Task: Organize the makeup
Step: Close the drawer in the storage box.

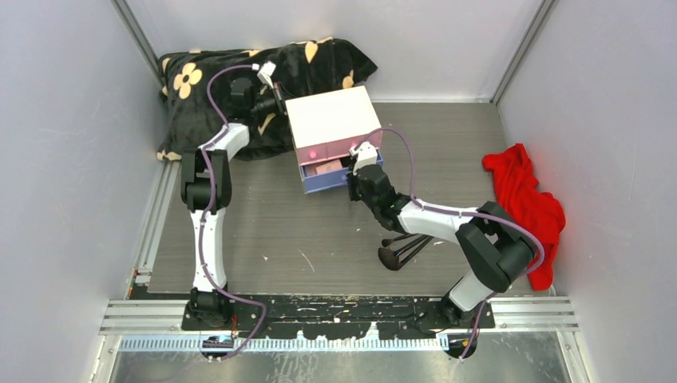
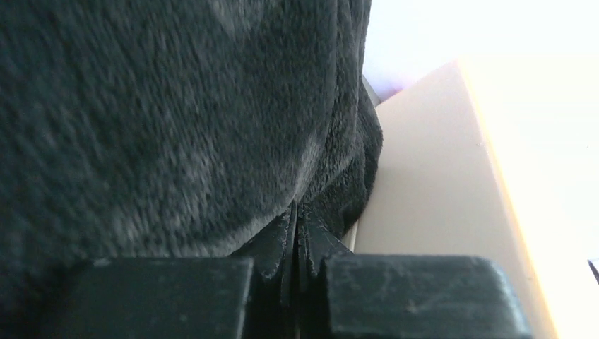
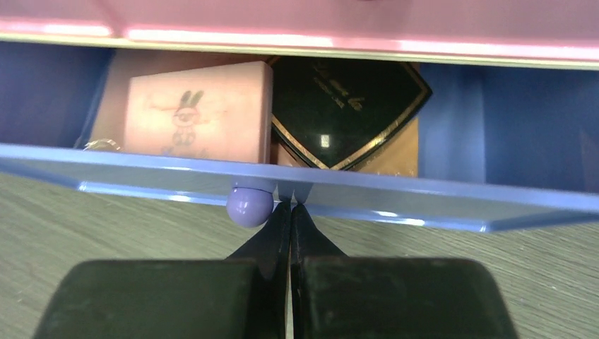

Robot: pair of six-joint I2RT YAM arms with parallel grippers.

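Note:
The blue drawer (image 3: 353, 201) of the cream box (image 1: 331, 120) stands open. Inside lie a pink square compact (image 3: 198, 109) with a bunny drawing and a black compact (image 3: 346, 106) with gold edging. My right gripper (image 3: 291, 206) is shut and empty, its tips against the drawer's front just right of the purple knob (image 3: 249, 205); it also shows in the top view (image 1: 352, 177). Black-handled brushes (image 1: 403, 249) lie on the table under my right arm. My left gripper (image 2: 297, 208) is shut and empty, pressed into the black plush cloth (image 2: 162, 120) beside the box's side (image 2: 438, 198).
The black floral cloth (image 1: 199, 80) fills the back left corner behind the box. A red cloth (image 1: 527, 199) lies at the right wall. The pink drawer (image 1: 335, 148) above the blue one is closed. Grey walls enclose the table.

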